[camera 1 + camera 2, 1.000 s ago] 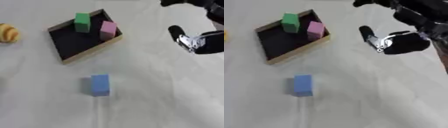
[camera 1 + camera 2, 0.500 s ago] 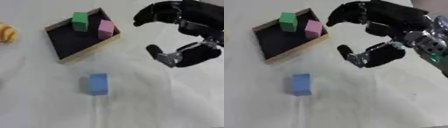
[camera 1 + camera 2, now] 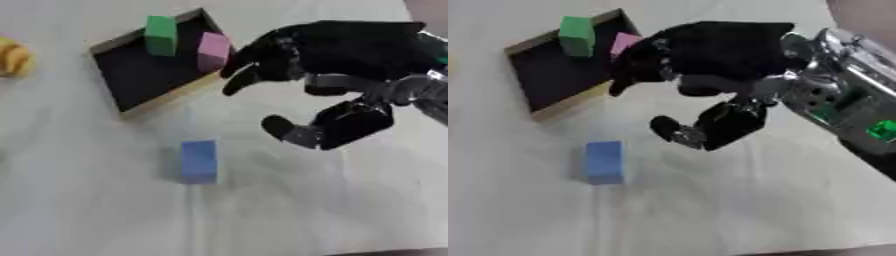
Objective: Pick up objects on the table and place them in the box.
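Right robot hand (image 3: 350,75), black with silver joints, enters from the right side and hangs above the counter with fingers and thumb spread apart in a wide arc; it holds nothing. Its fingers (image 3: 249,62) reach toward the near corner of the box, while the thumb (image 3: 293,132) points down and left toward the block below. The left robot hand appears in neither view.

Blue rectangular foam block (image 3: 199,161) lies flat on the pale cloth-covered counter (image 3: 105,210), well apart from the box and just left of and below the thumb, untouched.

Shallow square box with a wooden rim and black floor (image 3: 140,75) stands askew at upper left. It already contains a green block (image 3: 160,35) and a pink block (image 3: 213,50), the green one at its far edge, the pink one at its right end. A yellow rounded object (image 3: 13,57) sits on the counter left of the box, outside it.

Change over the last second: the right robot hand has swept in from the upper right edge to a position between the box and the blue block, already open as it came. The blocks have not moved. Judged stage: approach to the blue block, grasp not yet begun.
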Robot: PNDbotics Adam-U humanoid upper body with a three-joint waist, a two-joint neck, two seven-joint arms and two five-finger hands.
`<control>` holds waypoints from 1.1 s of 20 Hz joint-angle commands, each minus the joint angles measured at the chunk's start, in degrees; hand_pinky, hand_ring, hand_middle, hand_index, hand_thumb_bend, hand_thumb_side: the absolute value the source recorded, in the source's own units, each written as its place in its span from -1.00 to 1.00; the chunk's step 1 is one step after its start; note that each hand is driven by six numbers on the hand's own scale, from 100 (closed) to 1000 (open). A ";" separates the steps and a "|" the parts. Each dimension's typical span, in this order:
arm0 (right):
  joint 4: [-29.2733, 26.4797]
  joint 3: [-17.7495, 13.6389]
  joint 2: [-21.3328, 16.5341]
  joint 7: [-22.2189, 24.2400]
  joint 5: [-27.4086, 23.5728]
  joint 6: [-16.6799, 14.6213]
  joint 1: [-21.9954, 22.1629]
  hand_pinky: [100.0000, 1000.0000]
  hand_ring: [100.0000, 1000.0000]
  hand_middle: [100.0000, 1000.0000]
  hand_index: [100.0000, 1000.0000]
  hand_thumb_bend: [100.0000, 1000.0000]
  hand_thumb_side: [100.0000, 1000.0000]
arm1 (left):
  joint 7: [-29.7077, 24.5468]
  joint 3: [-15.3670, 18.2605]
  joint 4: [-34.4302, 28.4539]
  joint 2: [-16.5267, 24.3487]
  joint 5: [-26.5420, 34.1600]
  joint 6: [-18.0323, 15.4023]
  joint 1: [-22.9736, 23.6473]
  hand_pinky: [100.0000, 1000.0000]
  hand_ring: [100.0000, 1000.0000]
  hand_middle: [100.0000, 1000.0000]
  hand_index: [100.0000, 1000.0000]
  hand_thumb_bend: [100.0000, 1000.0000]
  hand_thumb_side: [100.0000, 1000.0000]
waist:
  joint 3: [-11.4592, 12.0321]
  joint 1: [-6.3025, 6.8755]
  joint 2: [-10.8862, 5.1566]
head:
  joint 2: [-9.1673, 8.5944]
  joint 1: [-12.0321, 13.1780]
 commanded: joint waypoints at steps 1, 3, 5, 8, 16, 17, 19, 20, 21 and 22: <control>-0.82 0.33 0.93 1.63 -0.07 1.32 -1.77 0.80 0.79 0.72 0.72 -1.00 -0.50 | -0.34 0.27 -0.79 1.44 0.28 -0.09 -0.22 0.46 0.58 0.54 0.75 -0.40 0.43 | 0.14 -0.63 -1.94 | 0.18 -0.13; -0.82 0.94 1.83 2.18 -0.11 1.61 -2.41 0.80 0.79 0.68 0.74 -1.00 -0.22 | -0.37 0.26 -0.82 1.41 0.33 -0.13 -0.25 0.46 0.58 0.54 0.74 -0.40 0.43 | 0.20 -0.71 -1.97 | 0.22 -0.15; -0.82 1.60 2.57 3.33 0.25 1.27 -2.83 0.80 0.80 0.69 0.75 -1.00 -0.05 | -0.43 0.22 -0.85 1.40 0.36 -0.17 -0.29 0.46 0.58 0.54 0.74 -0.40 0.43 | 0.27 -0.79 -1.99 | 0.23 -0.22; -0.82 2.12 3.53 5.60 1.50 0.28 -3.32 0.81 0.80 0.67 0.68 -1.00 -0.30 | -0.52 0.15 -0.85 1.33 0.43 -0.20 -0.30 0.45 0.58 0.54 0.74 -0.40 0.43 | 0.29 -0.89 -2.04 | 0.33 -0.29; -0.82 2.57 5.79 10.52 3.17 0.53 -3.87 0.83 0.82 0.68 0.69 -0.67 -1.00 | -0.86 -0.20 -0.92 1.07 0.81 -0.48 -0.50 0.45 0.58 0.54 0.74 -0.41 0.44 | 0.58 -1.15 -2.00 | 0.24 -0.71; -0.82 2.66 6.00 11.10 3.12 0.67 -3.86 0.83 0.82 0.68 0.69 -0.67 -1.00 | -0.87 -0.20 -0.93 1.04 0.83 -0.52 -0.49 0.45 0.58 0.54 0.74 -0.41 0.44 | 0.65 -1.20 -1.96 | 0.23 -0.76; -0.82 2.85 6.37 12.07 3.06 0.88 -3.75 0.84 0.83 0.69 0.70 -0.68 -0.97 | -0.80 -0.17 -0.90 0.92 0.91 -0.58 -0.49 0.45 0.58 0.54 0.73 -0.41 0.44 | 0.78 -1.31 -1.83 | 0.20 -0.87; -0.82 2.88 6.51 12.45 3.15 1.03 -3.64 0.84 0.83 0.70 0.70 -0.66 -0.97 | -0.75 -0.17 -0.87 0.86 0.97 -0.59 -0.52 0.45 0.58 0.54 0.73 -0.41 0.44 | 0.83 -1.36 -1.75 | 0.20 -0.90; -0.82 2.85 6.62 12.72 3.36 1.16 -3.50 0.84 0.83 0.70 0.70 -0.63 -0.98 | -0.73 -0.20 -0.84 0.81 1.04 -0.61 -0.54 0.45 0.58 0.54 0.73 -0.41 0.44 | 0.87 -1.41 -1.68 | 0.17 -0.93; -0.82 2.80 6.71 12.92 3.68 1.21 -3.35 0.84 0.84 0.71 0.71 -0.57 -0.99 | -0.73 -0.23 -0.82 0.76 1.10 -0.62 -0.55 0.44 0.58 0.54 0.73 -0.41 0.44 | 0.89 -1.46 -1.61 | 0.14 -0.95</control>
